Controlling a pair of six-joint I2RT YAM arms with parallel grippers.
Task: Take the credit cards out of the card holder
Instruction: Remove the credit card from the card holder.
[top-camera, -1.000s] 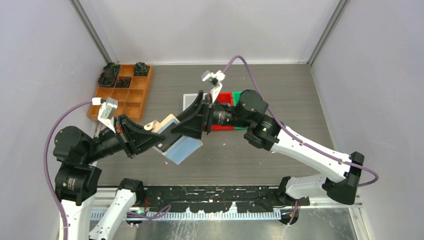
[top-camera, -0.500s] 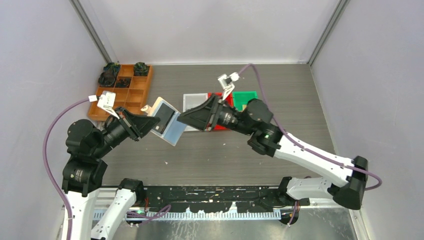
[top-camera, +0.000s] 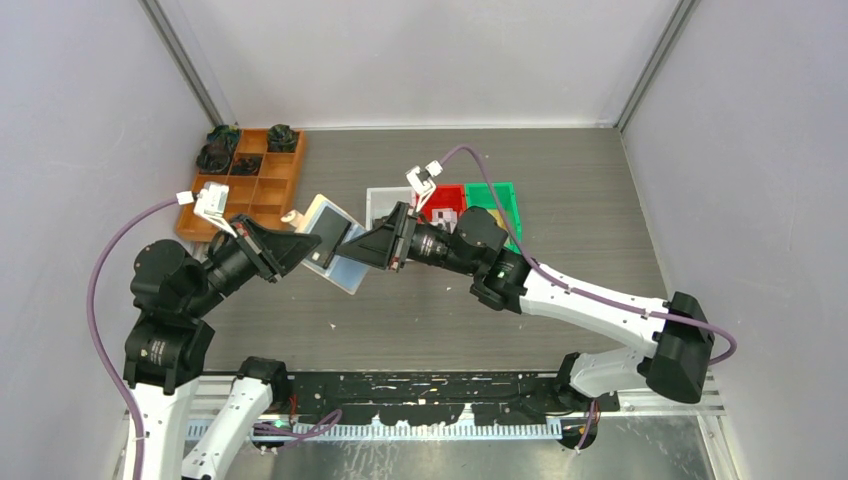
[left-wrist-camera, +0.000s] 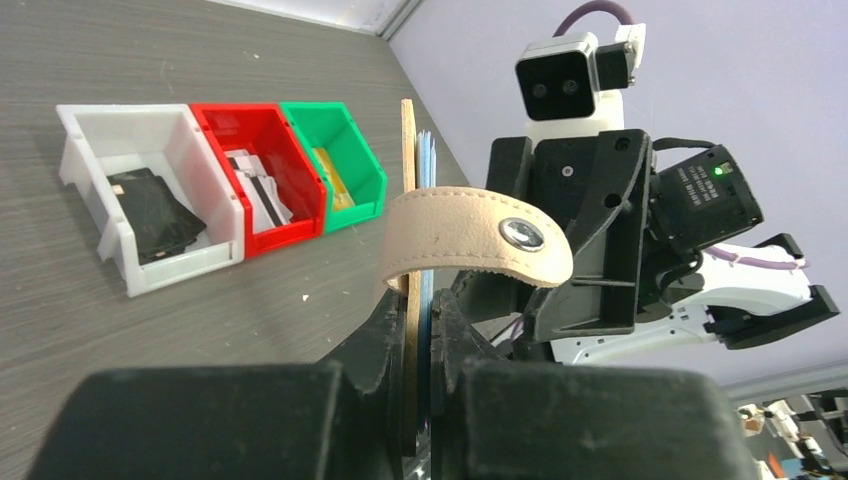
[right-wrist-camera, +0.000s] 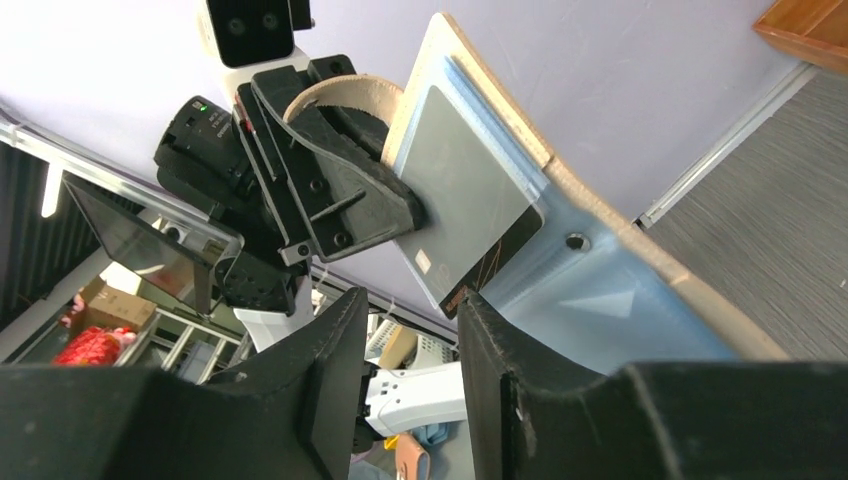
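My left gripper is shut on the tan card holder and holds it open above the table, blue-grey pockets towards the right arm. In the left wrist view the card holder stands edge-on between the shut fingers of my left gripper, its strap curling over. My right gripper is open at the holder's right edge. In the right wrist view a black credit card sticks out of the card holder's pocket. The card's corner is just above my right gripper.
White, red and green bins stand in a row behind the grippers. In the left wrist view they hold a black card, white-pink cards and a gold card. An orange-brown compartment tray stands at the far left.
My left gripper moved the card holder down and forward. My right gripper drew back from it to the right, then moved left again up to its edge.
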